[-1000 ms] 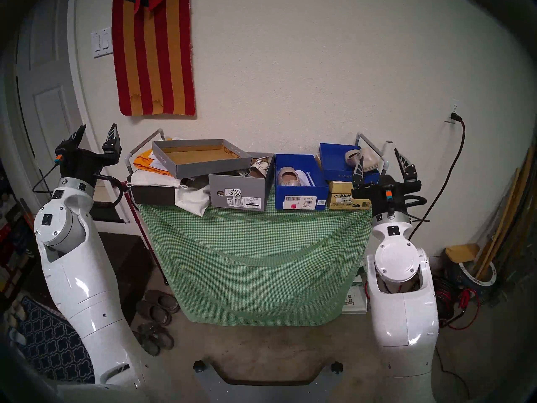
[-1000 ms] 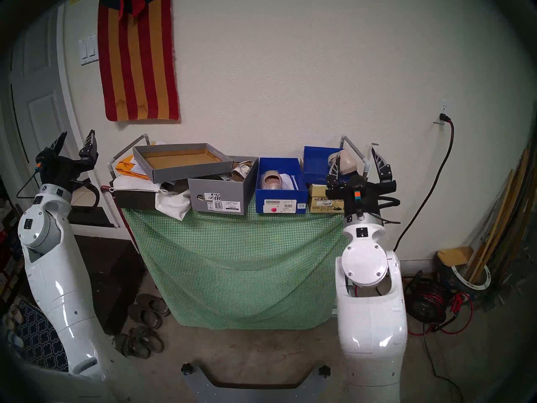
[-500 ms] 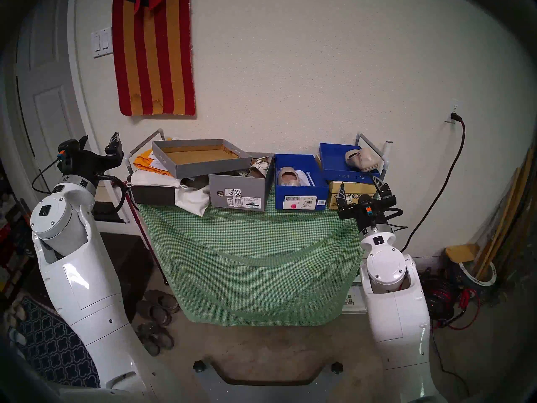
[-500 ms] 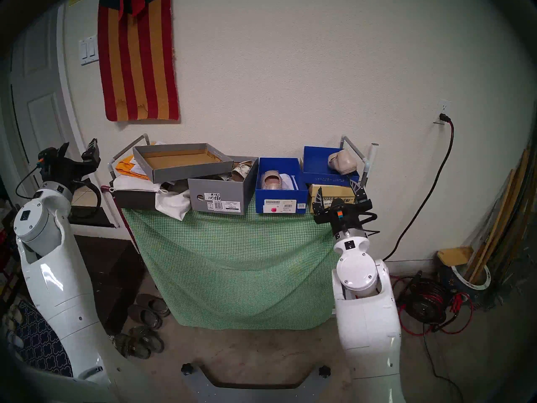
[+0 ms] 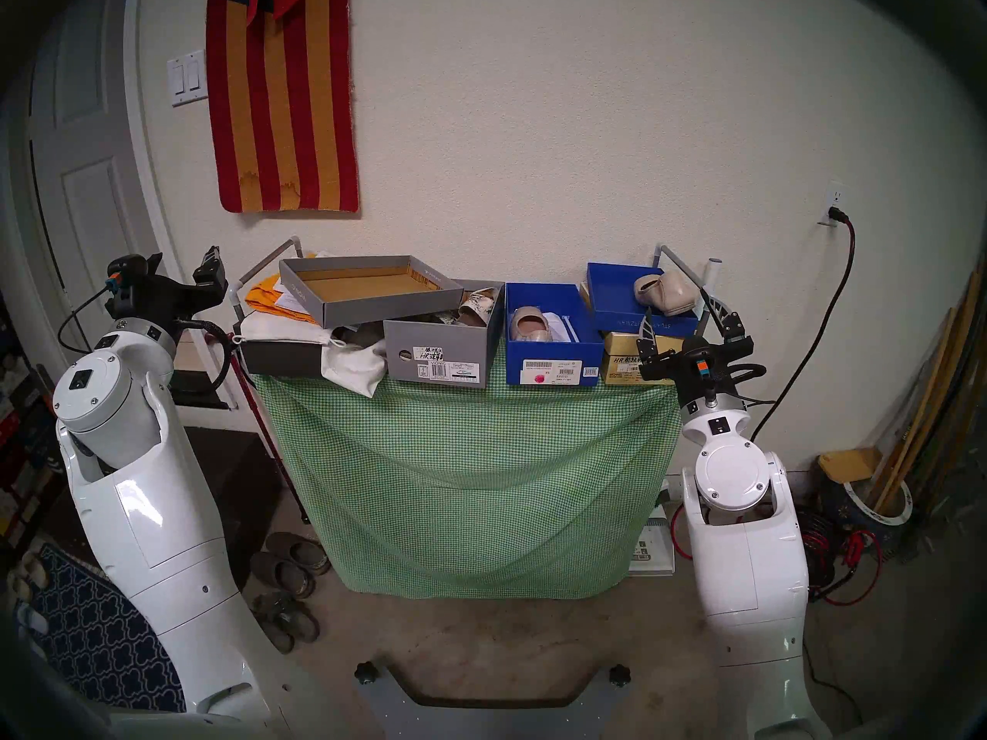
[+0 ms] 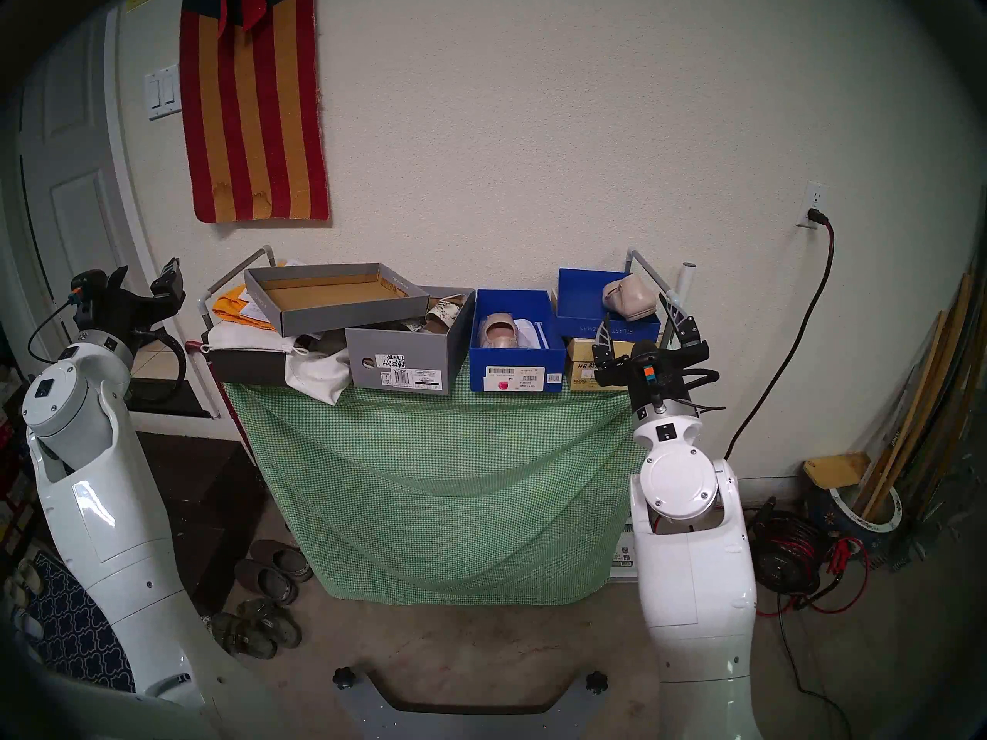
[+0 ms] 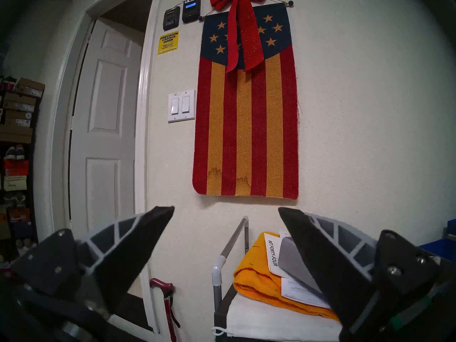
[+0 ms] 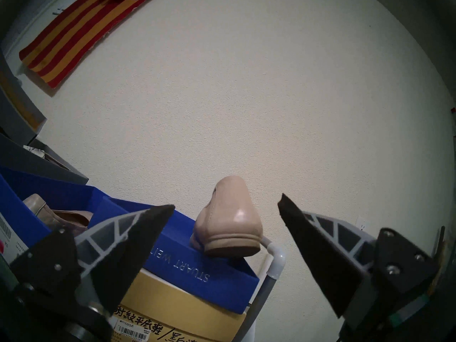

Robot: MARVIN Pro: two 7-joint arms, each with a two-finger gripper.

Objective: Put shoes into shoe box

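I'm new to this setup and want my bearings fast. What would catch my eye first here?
Probably the red-and-gold striped banner on the wall, then the green checked cloth draped over the cart below it. On top, a blue shoe box holds one beige flat; its mate lies in the blue lid to the right, just beyond the right gripper, whose jaws stand open.

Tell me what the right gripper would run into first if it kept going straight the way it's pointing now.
Most likely the beige flat lying on the upturned blue lid: the wrist view shows it between the open fingers of the right gripper. Depth is unclear; if it passes above the shoe, the wall comes next.
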